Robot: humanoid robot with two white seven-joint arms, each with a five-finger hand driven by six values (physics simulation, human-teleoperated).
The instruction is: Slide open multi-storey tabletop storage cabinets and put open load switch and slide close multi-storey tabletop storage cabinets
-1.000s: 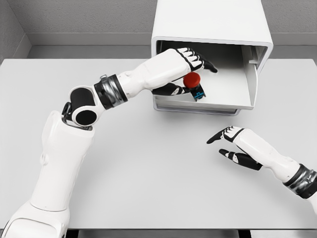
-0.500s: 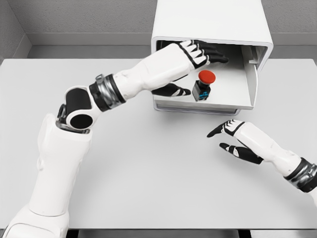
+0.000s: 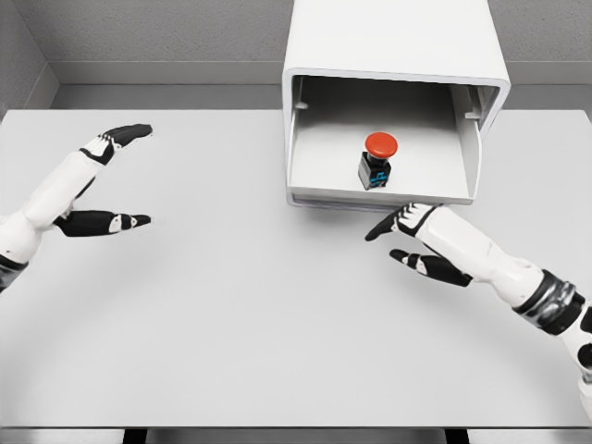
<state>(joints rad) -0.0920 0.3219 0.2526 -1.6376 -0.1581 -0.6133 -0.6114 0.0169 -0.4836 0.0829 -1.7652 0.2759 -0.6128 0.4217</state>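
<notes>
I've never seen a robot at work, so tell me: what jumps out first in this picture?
The red-capped switch stands alone in the open drawer of the white cabinet at the table's far edge. The right hand, fingers spread, hovers just in front of the drawer. The left hand is open too, far off at the left.

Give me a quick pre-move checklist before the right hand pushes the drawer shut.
1. Load switch sits inside the drawer, upright: ok.
2. Nothing sticks out over the drawer's front edge: ok.
3. Left hand is away from the cabinet, open over the table: ok.
4. Right hand is open, holding nothing: ok.
5. Right hand touches the drawer front: not ok, it is just short of it.
6. Drawer rails run freely: cannot tell.
</notes>
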